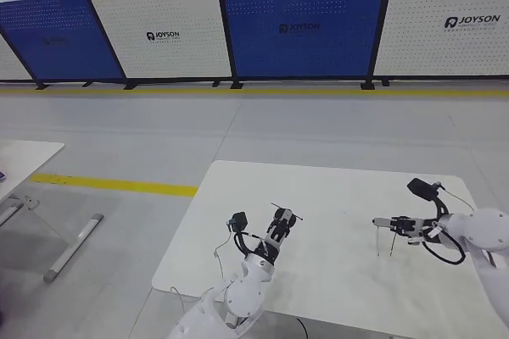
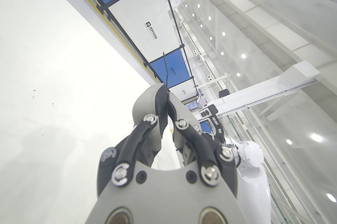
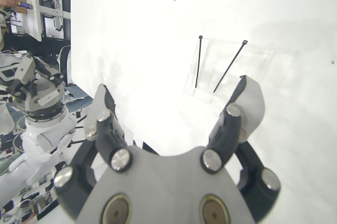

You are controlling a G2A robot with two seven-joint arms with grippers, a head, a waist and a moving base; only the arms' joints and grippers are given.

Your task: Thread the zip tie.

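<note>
While the left gripper [image 2: 167, 101] pinches one zip tie [image 2: 165, 67] over the worktop's [image 1: 339, 182] left half, the right gripper [image 3: 173, 82], fingers spread, hangs above two more zip ties [image 3: 198, 61] on a clear plate [image 3: 260, 61] near the right edge.

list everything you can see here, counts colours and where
held zip tie: 1, black, pinched in the left pincer, end sticking out past the fingertips
loose zip ties: 2, black, on the clear tray, apart from each other
clear tray: 1, see-through, on the table, just ahead of the right pincer
table: 1, white, under both arms
side table: 1, white, off across the floor
wall panels: several, blue and white, along the far side of the floor
floor lines: 2, yellow, one by the panels, one nearer
left pincer: 1, grey and black, shut on the held zip tie
right pincer: 1, grey and black, open, above the table
</note>
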